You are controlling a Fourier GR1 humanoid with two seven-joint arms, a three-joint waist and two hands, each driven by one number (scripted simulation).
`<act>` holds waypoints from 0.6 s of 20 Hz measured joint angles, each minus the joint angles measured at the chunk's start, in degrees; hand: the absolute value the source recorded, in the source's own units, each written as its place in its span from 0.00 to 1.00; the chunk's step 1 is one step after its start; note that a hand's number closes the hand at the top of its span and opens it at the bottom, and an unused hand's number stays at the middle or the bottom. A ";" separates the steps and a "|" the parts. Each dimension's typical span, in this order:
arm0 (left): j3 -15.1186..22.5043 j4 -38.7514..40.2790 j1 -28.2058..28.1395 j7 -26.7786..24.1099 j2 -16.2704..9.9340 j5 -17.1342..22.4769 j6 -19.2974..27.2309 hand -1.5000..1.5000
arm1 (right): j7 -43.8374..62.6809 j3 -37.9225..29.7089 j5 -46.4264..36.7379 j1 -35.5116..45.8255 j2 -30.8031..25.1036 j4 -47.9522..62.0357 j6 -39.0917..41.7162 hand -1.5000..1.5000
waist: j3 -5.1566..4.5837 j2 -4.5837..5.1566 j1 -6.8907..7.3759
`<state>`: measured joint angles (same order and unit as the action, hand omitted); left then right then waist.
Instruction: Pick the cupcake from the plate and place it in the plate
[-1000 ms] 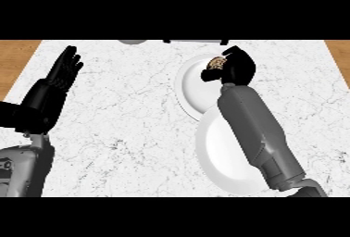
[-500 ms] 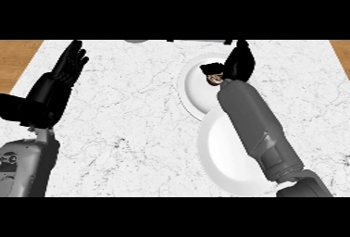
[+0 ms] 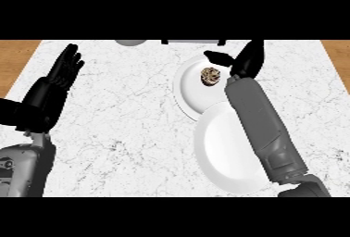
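Up and back goes the right hand point(image 3: 247, 59) — a moment ago it was curled over the cupcake point(image 3: 210, 76), and now its fingers stand spread at the far rim of the far plate point(image 3: 184, 92), thumb out to the left, holding nothing. And the cupcake? It sits uncovered on that far plate, just left of the wrist, not touched by any finger that I can see. So the pick looks made already, and the cupcake set down, by my reading. The near plate point(image 3: 222, 152), overlapping the far one's lower edge, carries nothing but the shadow of the forearm crossing it. Over at the left edge the left hand point(image 3: 58, 78) rests open, fingers up, barely shifted. Only one thing is ahead: draw the hand away.
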<state>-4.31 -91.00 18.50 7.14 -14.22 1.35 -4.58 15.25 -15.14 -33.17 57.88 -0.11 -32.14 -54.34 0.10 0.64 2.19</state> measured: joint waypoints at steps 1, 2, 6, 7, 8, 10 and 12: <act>-0.20 -0.22 0.09 0.54 -0.04 0.14 0.03 0.50 | -1.12 0.42 1.64 -1.25 0.00 -1.27 -0.31 0.00 | -0.02 -0.16 -0.32; -0.73 -0.46 -0.15 0.74 -0.36 0.54 -0.22 0.50 | -1.69 1.38 3.19 -2.39 -0.03 -2.42 -0.88 0.00 | -0.03 -0.29 -0.54; -0.95 -1.36 -1.78 0.75 0.10 -0.17 0.65 0.50 | -5.31 2.28 7.18 -10.05 0.05 -10.70 -0.79 0.00 | -0.05 -0.70 -1.86; -1.57 -1.33 -2.20 0.57 -0.41 0.42 0.00 0.50 | -5.90 2.58 7.91 -12.47 0.06 -13.53 -0.16 0.00 | -0.07 -0.81 -2.20; -1.99 -0.81 -2.62 -0.20 -0.71 0.38 -0.27 0.50 | -5.53 3.68 8.13 -14.52 0.06 -16.53 0.13 0.00 | -0.07 -0.88 -2.46; -2.27 -1.27 -2.39 0.81 -0.87 0.35 -0.07 0.50 | -6.17 5.72 8.94 -20.24 0.08 -22.45 1.06 0.00 | -0.09 -0.99 -2.82; -2.18 -1.96 -3.58 0.29 -0.48 0.02 0.09 0.50 | -5.24 7.23 8.86 -25.20 -0.60 -28.57 2.81 0.00 | -0.10 -1.01 -2.93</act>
<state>-6.49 -92.95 14.92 7.43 -14.70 1.37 -4.49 10.01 -7.92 -24.30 32.68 -0.71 -60.71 -51.53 -0.01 -0.37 -0.74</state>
